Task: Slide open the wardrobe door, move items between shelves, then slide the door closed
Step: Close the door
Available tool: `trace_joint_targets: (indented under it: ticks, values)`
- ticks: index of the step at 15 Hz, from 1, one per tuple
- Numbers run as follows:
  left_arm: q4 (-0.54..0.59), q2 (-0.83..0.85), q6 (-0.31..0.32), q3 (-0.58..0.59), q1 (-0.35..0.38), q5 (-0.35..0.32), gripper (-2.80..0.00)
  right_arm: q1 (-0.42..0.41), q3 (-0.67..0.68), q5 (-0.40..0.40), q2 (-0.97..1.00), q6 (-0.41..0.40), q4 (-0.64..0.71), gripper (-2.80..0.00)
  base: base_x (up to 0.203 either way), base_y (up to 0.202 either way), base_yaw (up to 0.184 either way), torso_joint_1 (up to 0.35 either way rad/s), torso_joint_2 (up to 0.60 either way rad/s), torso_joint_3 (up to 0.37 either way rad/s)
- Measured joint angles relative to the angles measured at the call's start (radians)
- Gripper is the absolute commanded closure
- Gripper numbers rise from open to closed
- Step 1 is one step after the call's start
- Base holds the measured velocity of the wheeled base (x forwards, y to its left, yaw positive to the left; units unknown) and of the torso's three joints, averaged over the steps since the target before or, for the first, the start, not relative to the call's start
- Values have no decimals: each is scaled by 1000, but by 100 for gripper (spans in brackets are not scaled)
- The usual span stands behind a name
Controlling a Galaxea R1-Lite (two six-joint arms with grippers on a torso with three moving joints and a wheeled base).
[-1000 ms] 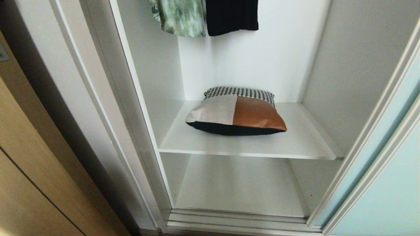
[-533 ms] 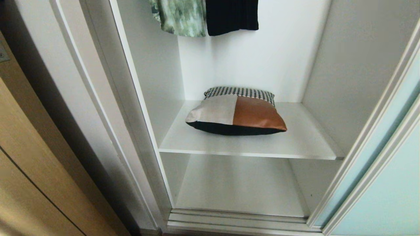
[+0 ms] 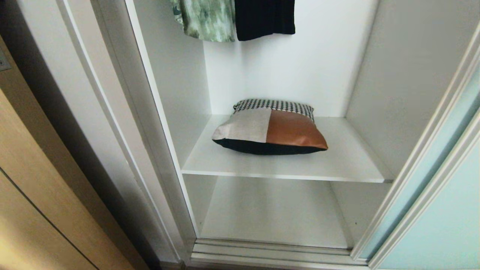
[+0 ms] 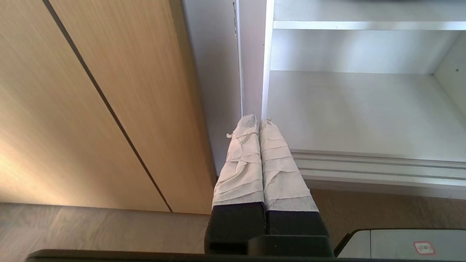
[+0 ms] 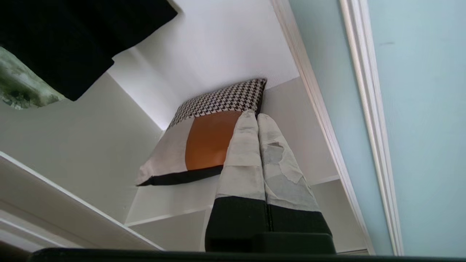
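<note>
The patchwork cushion (image 3: pixel 270 127) (image 5: pixel 204 138), with houndstooth, beige and brown leather patches, lies flat on the upper white shelf (image 3: pixel 348 161). A lower shelf (image 3: pixel 273 213) (image 4: pixel 360 109) sits beneath it with nothing on it. The frosted pale blue-green sliding door (image 3: pixel 446 210) (image 5: pixel 422 109) stands slid to the right, leaving the wardrobe open. Neither arm shows in the head view. My right gripper (image 5: pixel 257 114) is shut with nothing in it, in front of the opening and pointing toward the cushion, apart from it. My left gripper (image 4: pixel 259 119) is shut and empty, low by the wardrobe's left post.
A green patterned garment (image 3: pixel 204 18) and a black one (image 3: pixel 264 17) hang above the cushion. A tan wooden door (image 3: pixel 33 195) (image 4: pixel 91 102) stands to the left of the wardrobe. The door track (image 3: pixel 270 253) runs along the bottom, above the wood-grain floor (image 4: pixel 91 225).
None of the cushion, the shelves or the door has shifted in the head view.
</note>
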Motion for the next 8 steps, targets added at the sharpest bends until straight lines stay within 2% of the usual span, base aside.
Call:
trace_joint_targets:
  ticks: [3, 5, 8]
  values:
    - [0, 0, 0, 0, 0, 0, 0, -98, 1, 148, 53, 3, -35, 0, 0, 0, 0, 0, 0, 0]
    - [0, 0, 0, 0, 0, 0, 0, -133, 11, 259, 87, 11, -37, 0, 0, 0, 0, 0, 0, 0]
    - [0, 0, 0, 0, 0, 0, 0, -143, 19, 317, 143, 4, -43, 0, 0, 0, 0, 0, 0, 0]
